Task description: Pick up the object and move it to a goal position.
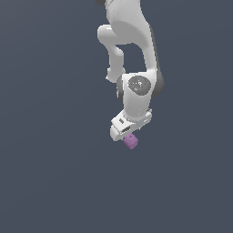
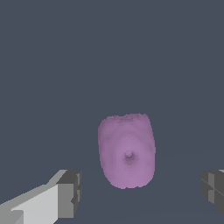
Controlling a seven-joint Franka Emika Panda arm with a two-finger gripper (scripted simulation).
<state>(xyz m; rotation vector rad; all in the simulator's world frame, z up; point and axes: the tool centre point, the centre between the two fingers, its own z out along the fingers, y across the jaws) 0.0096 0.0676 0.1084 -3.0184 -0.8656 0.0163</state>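
The object (image 1: 131, 141) is a small pinkish-purple lumpy block on the plain grey floor, partly under the white hand of my arm in the exterior view. In the wrist view the object (image 2: 127, 151) is large and centred, with a small dimple in its middle. My gripper (image 2: 140, 190) is open: one dark finger pad (image 2: 70, 192) and the other (image 2: 213, 189) stand wide apart on either side of the block, with a clear gap to each. In the exterior view the gripper (image 1: 128, 136) is right over the block and its fingers are mostly hidden by the hand.
The white arm (image 1: 129, 41) comes down from the top of the exterior view. Around it lies only a flat dark grey surface (image 1: 54, 173).
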